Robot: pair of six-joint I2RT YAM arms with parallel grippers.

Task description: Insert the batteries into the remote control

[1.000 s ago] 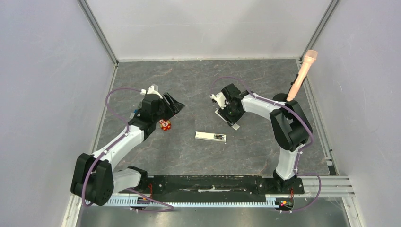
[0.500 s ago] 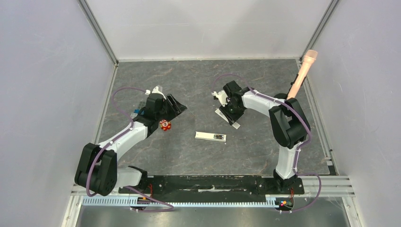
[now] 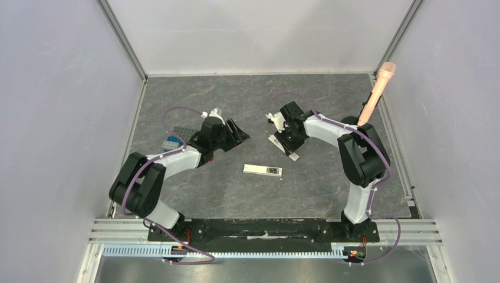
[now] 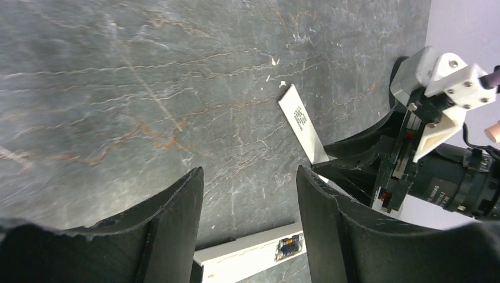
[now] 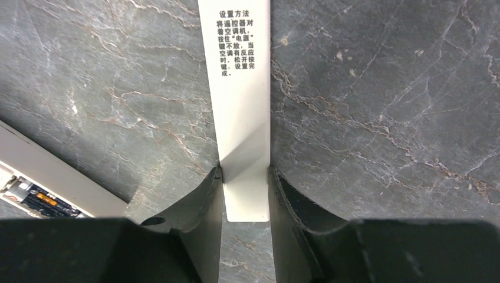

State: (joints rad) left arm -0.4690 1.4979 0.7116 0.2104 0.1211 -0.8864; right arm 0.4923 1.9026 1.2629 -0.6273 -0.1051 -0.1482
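At the far left the grey studded plate (image 3: pixel 180 131) carries one blue brick (image 3: pixel 171 141) and plays no part here. Next comes the left gripper (image 3: pixel 237 134), its fingers spread wide with nothing between them, hanging over bare table just beyond the remote control (image 3: pixel 263 170). The remote lies flat near the table's centre with nothing pinning it. If that open gripper drops carelessly, a finger could nudge the remote and turn it.

The remote's battery bay (image 5: pixel 13 184) is uncovered. Dark pieces with orange marks sit inside, probably the batteries (image 4: pixel 289 246), though the view is too small to tell whether both are fully seated. A proud cell would stop a lid from closing.

To the right, the right gripper (image 5: pixel 244 177) is clamped on one end of a flat white cover (image 5: pixel 242 88) printed with text; most of the strip juts out past the fingertips. With so short a hold, the cover could pivot or slip when pressed against the remote, and the loose remote might skid away. The pink microphone (image 3: pixel 377 91) leans at the far right, well apart.
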